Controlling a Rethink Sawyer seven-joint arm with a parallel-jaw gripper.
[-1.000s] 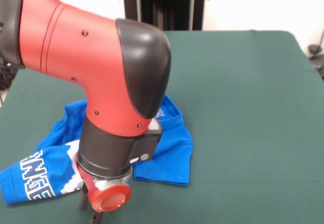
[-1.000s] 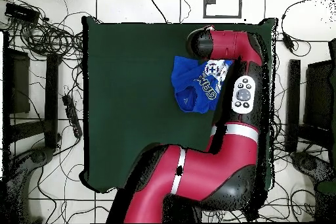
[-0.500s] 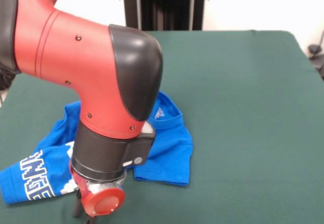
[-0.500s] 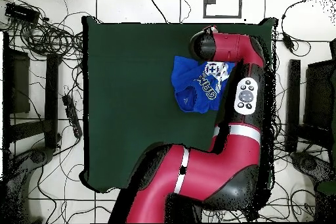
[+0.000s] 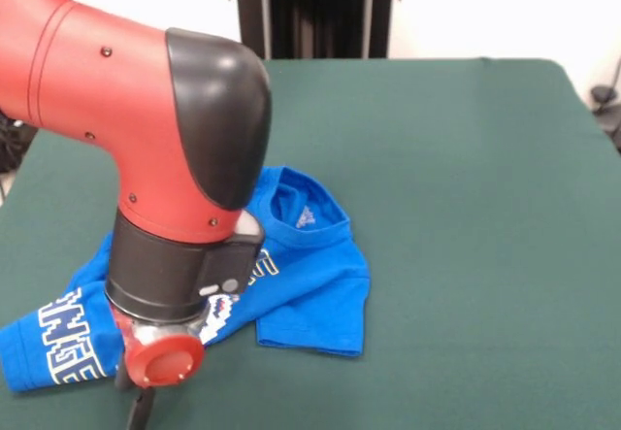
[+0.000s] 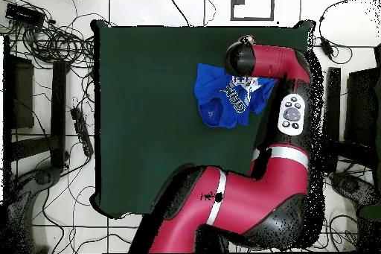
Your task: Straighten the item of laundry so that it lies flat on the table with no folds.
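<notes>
The bright blue T-shirt (image 5: 312,277) lies crumpled near the front left of the dark green table (image 5: 466,207), its collar up and a sleeve folded under at the right. White lettering shows on the part at the far left. My red and black arm comes down over the shirt's left half and hides its middle. My gripper (image 5: 136,407) shows only as a dark tip below the red wrist cap, at the shirt's front edge. In the overhead view the shirt (image 6: 222,99) lies near the table's (image 6: 149,117) top right, with the wrist at its upper right.
The black pedestal (image 5: 312,8) stands beyond the table's far edge. In the overhead view, cables (image 6: 45,36) and black stands (image 6: 18,91) surround the table on the floor. The shirt lies close to the table's front edge.
The arm has swung left in the front view, right in the overhead view. More of the shirt's collar and front print now shows. The shirt itself lies much as before.
</notes>
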